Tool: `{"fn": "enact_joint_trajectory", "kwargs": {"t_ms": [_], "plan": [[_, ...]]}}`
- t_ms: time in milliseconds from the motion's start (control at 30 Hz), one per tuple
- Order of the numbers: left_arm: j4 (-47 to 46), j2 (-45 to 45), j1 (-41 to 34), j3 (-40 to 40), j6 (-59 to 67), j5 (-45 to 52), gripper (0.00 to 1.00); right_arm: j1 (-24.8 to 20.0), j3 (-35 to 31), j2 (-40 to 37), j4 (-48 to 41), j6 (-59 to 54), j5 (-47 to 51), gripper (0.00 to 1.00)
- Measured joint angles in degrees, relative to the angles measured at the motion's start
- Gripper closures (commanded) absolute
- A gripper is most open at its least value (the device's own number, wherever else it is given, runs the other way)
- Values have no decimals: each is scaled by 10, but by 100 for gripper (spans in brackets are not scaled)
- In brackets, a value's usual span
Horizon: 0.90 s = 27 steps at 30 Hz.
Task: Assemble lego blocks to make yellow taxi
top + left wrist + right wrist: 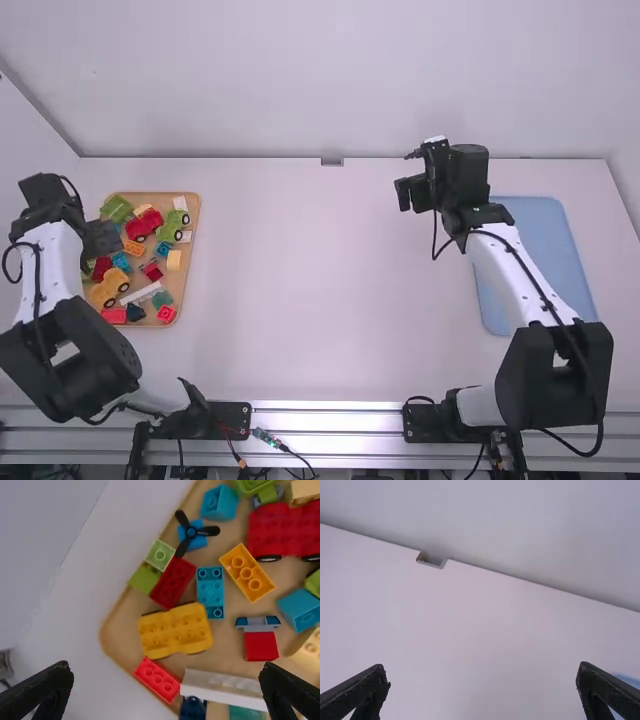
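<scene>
Near end of tray: one red rectangular plastic brick, studded (pixel 158 680); beside it, one long white plastic brick (pixel 222 686).

Next, just beyond: one yellow plastic car-shaped block on black wheels (pixel 175 630), studs visible, resting in the tan wooden tray (pixel 112 630) at the table's left side. Principal item, judged the taxi's body.

Near it: one small piece with grey frame and blue panes (pixel 258 623), beside a red block (pixel 261 647); possibly the windscreen.

Farther: black two-finger left gripper (pixel 166 666), above the tray, fingers spread, nothing between them.

Farther still in tray: one red plastic block on black wheels (pixel 280 527).

Far, right of middle: black two-finger right gripper (pixel 481 667), over the white table (pixel 300 300), fingers likewise spread, holding nothing.

Step, as judged: selection of the first part. Next move: left gripper to align across the yellow block's sides, descend, close and lift, then carry it to mid-table. Caution: close-set neighbours may be nudged, or a finger may land on studs.
</scene>
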Motion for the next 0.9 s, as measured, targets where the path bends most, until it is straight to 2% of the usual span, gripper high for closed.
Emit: {"fn": "enact_joint_trajectory", "kwargs": {"t_ms": [400, 633, 733, 900], "plan": [[-3, 0, 36, -2, 355, 158, 1, 0, 0, 0, -1, -23, 0, 1], [-16, 0, 118, -13, 498, 207, 1, 0, 0, 0, -2, -28, 0, 1], [-59, 0, 179, -20, 590, 259, 1, 0, 0, 0, 1, -29, 0, 1], [-46, 1, 213, -41, 693, 318, 1, 4, 0, 0, 15, -30, 0, 1]]}}
